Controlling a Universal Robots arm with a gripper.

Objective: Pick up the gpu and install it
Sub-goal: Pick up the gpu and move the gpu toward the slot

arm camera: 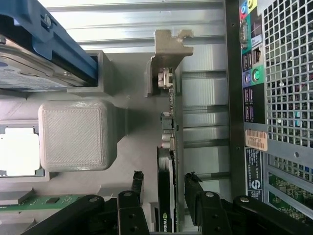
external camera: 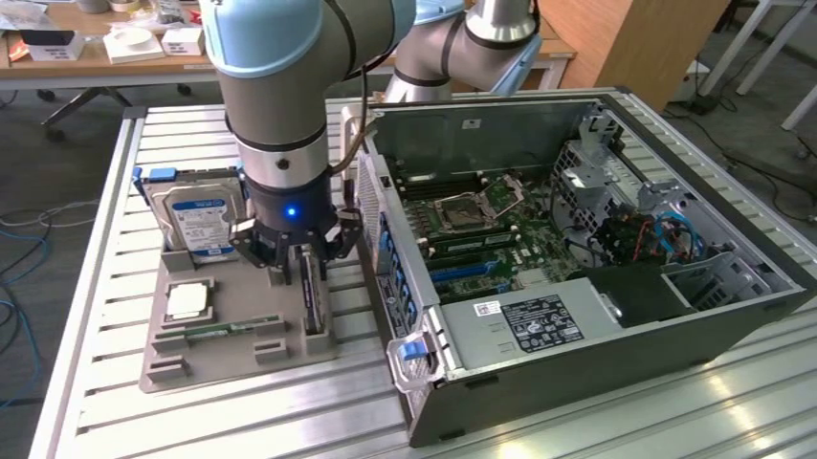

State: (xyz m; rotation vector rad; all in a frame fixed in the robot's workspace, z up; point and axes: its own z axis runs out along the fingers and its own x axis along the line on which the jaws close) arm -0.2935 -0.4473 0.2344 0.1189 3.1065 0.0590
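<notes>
One gpu (external camera: pixel 314 311), one hard drive (external camera: pixel 198 220), one processor (external camera: pixel 187 301), one case (external camera: pixel 613 368).

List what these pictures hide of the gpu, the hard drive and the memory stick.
- gpu: exterior view, upper edge behind the gripper; wrist view, one end past the picture's edge.
- hard drive: exterior view, lower end sunk in the grey tray.
- memory stick: wrist view, one end under the gripper's dark links.
</notes>
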